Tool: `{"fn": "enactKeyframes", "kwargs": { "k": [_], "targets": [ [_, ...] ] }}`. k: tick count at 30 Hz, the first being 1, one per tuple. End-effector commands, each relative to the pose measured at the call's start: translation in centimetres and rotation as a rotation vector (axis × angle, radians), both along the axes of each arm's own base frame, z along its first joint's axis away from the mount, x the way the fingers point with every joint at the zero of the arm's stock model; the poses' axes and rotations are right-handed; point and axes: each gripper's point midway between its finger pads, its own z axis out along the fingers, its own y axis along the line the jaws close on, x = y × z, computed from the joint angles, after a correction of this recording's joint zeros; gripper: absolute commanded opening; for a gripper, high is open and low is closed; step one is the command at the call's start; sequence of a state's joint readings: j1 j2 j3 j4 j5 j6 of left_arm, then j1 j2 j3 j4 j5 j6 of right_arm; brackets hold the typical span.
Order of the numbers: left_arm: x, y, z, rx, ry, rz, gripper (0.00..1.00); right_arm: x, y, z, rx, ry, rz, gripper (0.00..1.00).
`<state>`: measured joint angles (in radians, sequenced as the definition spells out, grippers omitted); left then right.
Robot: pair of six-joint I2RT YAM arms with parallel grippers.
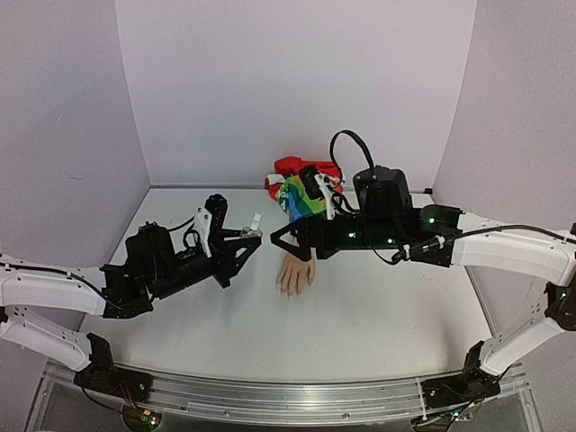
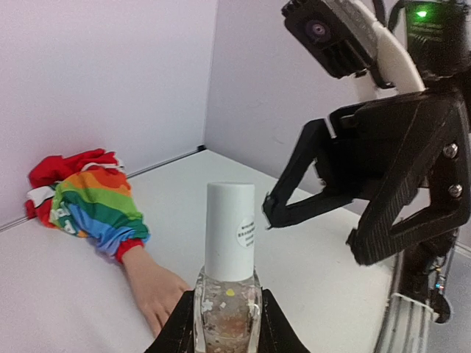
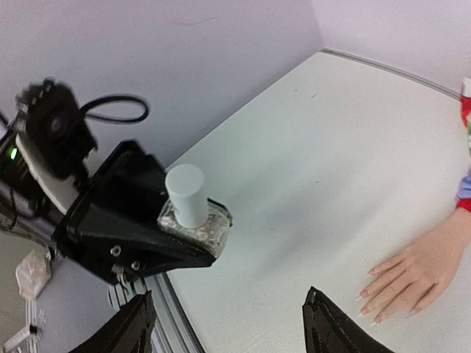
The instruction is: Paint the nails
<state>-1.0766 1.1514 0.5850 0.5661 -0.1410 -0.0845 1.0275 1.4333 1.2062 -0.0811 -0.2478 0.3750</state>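
- Left gripper [image 2: 228,331]: its 2 black fingers are clamped on the body of a small clear bottle [image 2: 228,298]. It holds the bottle upright over the table's left half.
- Bottle: squarish glassy body flecked with pale glitter, topped by a smooth white cylindrical cap.
- Fake hand [image 1: 295,274]: pale, flesh-coloured and smooth, lying flat and back up near the middle of the matte white table [image 1: 378,315]. Its long axis runs from far edge to near edge, wrist toward the far edge.
- Nails [image 3: 366,297]: tiny pale slivers on the fingertips, pointing toward the near edge.
- Sleeve [image 1: 301,198]: soft rainbow-striped cloth, bunched up by the far edge.
- Right gripper [image 3: 232,327]: angular black fingers stand apart, holding nothing, above the wrist and facing the bottle.
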Motion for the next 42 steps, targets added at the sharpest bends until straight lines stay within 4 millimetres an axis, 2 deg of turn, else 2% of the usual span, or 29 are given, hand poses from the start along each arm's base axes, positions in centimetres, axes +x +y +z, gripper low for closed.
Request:
{"fn": "enactKeyframes", "kwargs": {
  "k": [1,10,14,19,24,27,30,31,33,35,36,39,42],
  "targets": [
    [2.7,1.4,2.1,-0.012,-0.119,0.223,0.0,2.8,-0.1,2.6,0.066,0.078,-0.23,0.67],
    [2.3,-0.8,1.7,-0.004,-0.148,0.2,0.0,4.4,3.5,1.7,0.025,0.135,-0.275,0.56],
    [2.1,-0.9,1.8,-0.01,-0.148,0.202,0.0,5.1,3.7,1.3,0.014,0.134,-0.308,0.42],
    [2.0,-1.1,2.0,-0.019,-0.149,0.197,0.0,4.8,4.6,0.6,0.003,0.148,-0.284,0.34],
    [1.5,-1.3,2.3,-0.05,-0.122,0.162,0.0,3.6,5.7,0.8,0.003,0.135,-0.183,0.13],
    [0.1,-1.9,2.6,-0.074,-0.092,0.058,0.0,2.2,5.7,1.2,0.008,0.086,-0.087,0.0],
    [-2.7,-2.6,3.1,-0.118,-0.034,-0.196,0.0,-0.6,5.2,1.6,0.004,-0.022,0.114,0.0],
    [-4.0,-2.5,3.4,-0.14,-0.006,-0.311,0.0,-2.5,5.1,1.7,0.013,-0.061,0.244,0.0],
    [-6.3,-2.1,3.9,-0.173,0.046,-0.54,0.0,-8.6,4.0,2.5,0.088,-0.111,0.618,0.0],
    [-9.6,-1.9,4.1,-0.16,0.094,-0.789,0.0,-12.3,2.6,3.5,0.16,-0.119,0.838,0.0],
    [-10.9,-2.0,3.8,-0.14,0.129,-0.882,0.0,-13.3,2.2,3.9,0.184,-0.102,0.897,0.0],
    [-12.1,-2.2,3.6,-0.111,0.197,-0.983,0.0,-14.0,1.8,3.3,0.154,-0.07,0.957,0.0],
    [-11.2,-2.2,3.4,-0.103,0.168,-0.906,0.0,-13.1,1.9,2.5,0.099,-0.093,0.899,0.0]
  ]
}}
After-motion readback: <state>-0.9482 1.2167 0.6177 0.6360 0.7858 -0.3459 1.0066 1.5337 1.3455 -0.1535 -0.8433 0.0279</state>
